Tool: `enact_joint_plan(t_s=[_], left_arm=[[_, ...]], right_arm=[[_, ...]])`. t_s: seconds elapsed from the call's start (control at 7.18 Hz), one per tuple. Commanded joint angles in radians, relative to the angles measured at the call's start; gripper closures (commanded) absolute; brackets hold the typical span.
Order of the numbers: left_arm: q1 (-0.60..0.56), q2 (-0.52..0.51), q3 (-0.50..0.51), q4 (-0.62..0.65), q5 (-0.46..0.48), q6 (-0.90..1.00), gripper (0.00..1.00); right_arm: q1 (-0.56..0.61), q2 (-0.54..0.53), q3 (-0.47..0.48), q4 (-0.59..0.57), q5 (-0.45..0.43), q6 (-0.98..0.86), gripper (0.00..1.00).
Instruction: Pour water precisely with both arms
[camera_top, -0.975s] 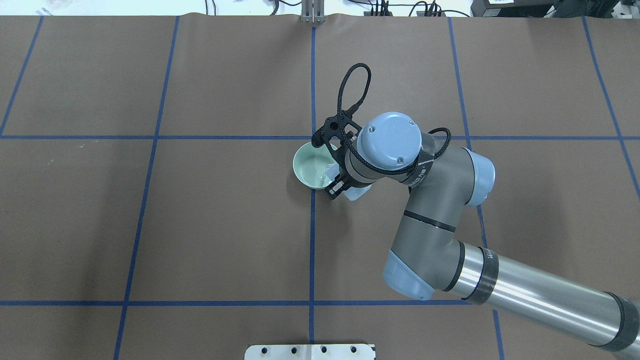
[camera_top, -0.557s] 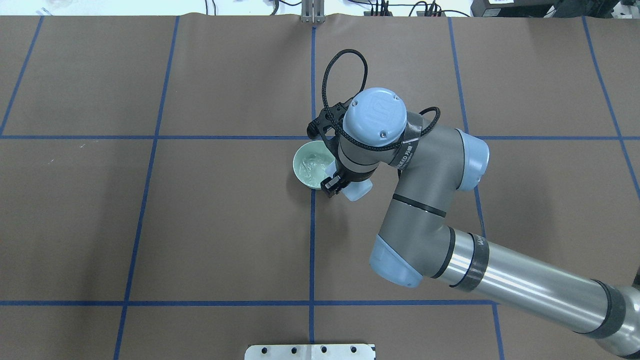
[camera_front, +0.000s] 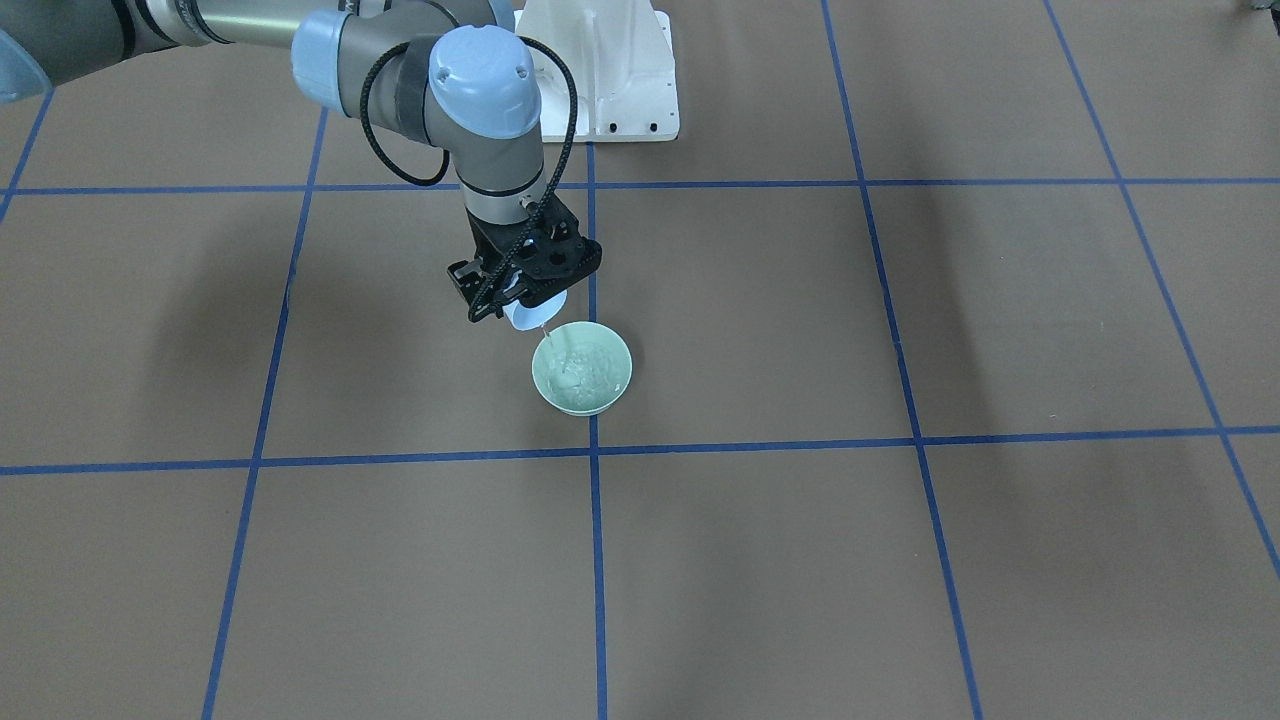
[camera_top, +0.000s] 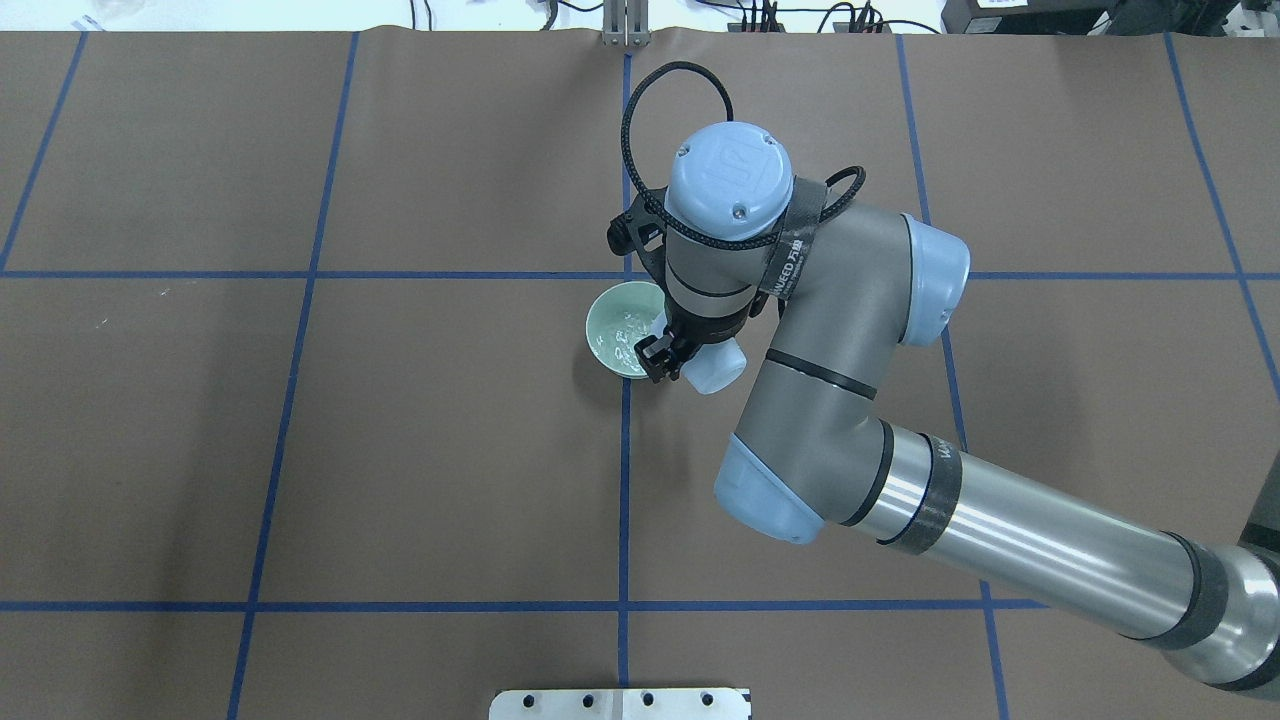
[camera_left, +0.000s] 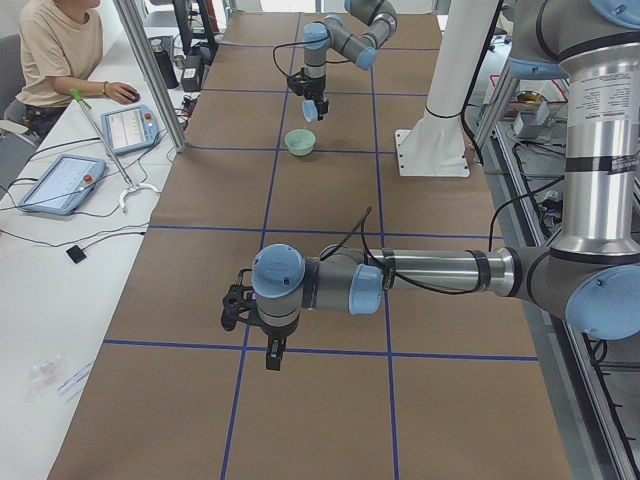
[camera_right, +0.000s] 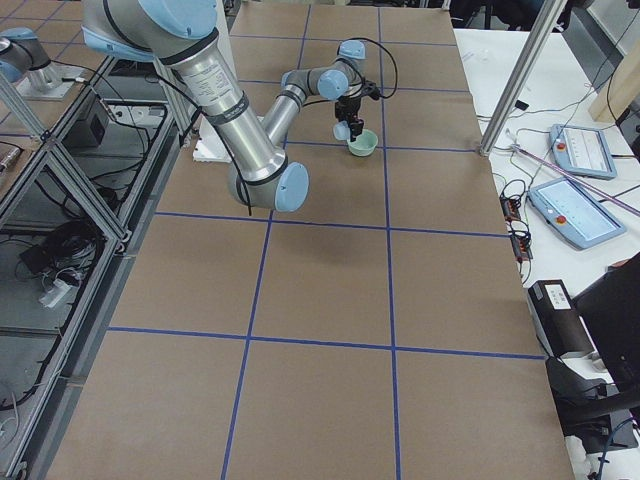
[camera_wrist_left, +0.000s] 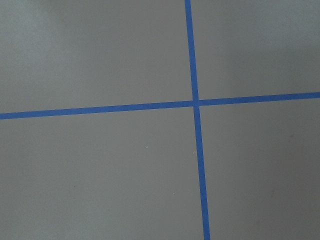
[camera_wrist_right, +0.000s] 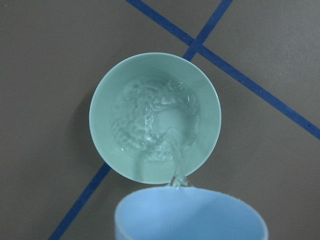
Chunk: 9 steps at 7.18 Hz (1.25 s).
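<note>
My right gripper (camera_top: 672, 350) is shut on a light blue cup (camera_top: 712, 368) and holds it tipped over a mint green bowl (camera_top: 595, 335) near the table's middle. In the right wrist view the cup's rim (camera_wrist_right: 190, 215) sits at the bowl's near edge (camera_wrist_right: 100, 117). A thin stream of water (camera_wrist_right: 176, 165) falls from it into rippling water (camera_wrist_right: 150, 115). The stream also shows in the front view (camera_front: 545, 335). My left gripper (camera_left: 268, 352) hangs high over bare table, far from the bowl. It shows only in the exterior left view, so I cannot tell whether it is open or shut.
The table is brown paper with a blue tape grid (camera_wrist_left: 195, 102). A white pedestal (camera_front: 600, 70) stands at the robot's side of the table. An operator (camera_left: 60, 50) sits at a side bench with tablets (camera_left: 62, 180).
The right wrist has swung toward the table's far side and tipped the cup further. The water in the bowl has gone from fairly calm to rippling.
</note>
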Motion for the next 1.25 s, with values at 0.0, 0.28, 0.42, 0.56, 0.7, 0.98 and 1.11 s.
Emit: enact_joint_plan(t_s=[0.0, 0.28, 0.42, 0.56, 0.7, 0.98, 1.11], left_arm=[[0.000, 0.000, 0.002, 0.000, 0.000, 0.002, 0.00], [0.000, 0.000, 0.002, 0.000, 0.000, 0.002, 0.00], [0.000, 0.000, 0.001, 0.000, 0.000, 0.002, 0.00], [0.000, 0.000, 0.002, -0.002, 0.000, 0.000, 0.00], [0.000, 0.000, 0.001, -0.003, 0.000, 0.000, 0.00], [0.000, 0.000, 0.001, -0.003, 0.000, 0.002, 0.00], [0.000, 0.000, -0.002, -0.003, 0.000, 0.000, 0.00]], right_arm=[[0.007, 0.050, -0.030, -0.063, 0.024, 0.002, 1.00], [0.011, 0.081, -0.074, -0.066, 0.024, 0.000, 1.00], [0.011, 0.078, -0.079, -0.059, 0.024, 0.000, 1.00], [0.013, 0.076, -0.076, -0.014, 0.018, 0.012, 1.00], [0.024, 0.055, -0.076, 0.079, 0.014, 0.056, 1.00], [0.080, -0.060, -0.053, 0.365, -0.007, 0.144, 1.00], [0.090, -0.168, -0.030, 0.591, -0.094, 0.165, 1.00]])
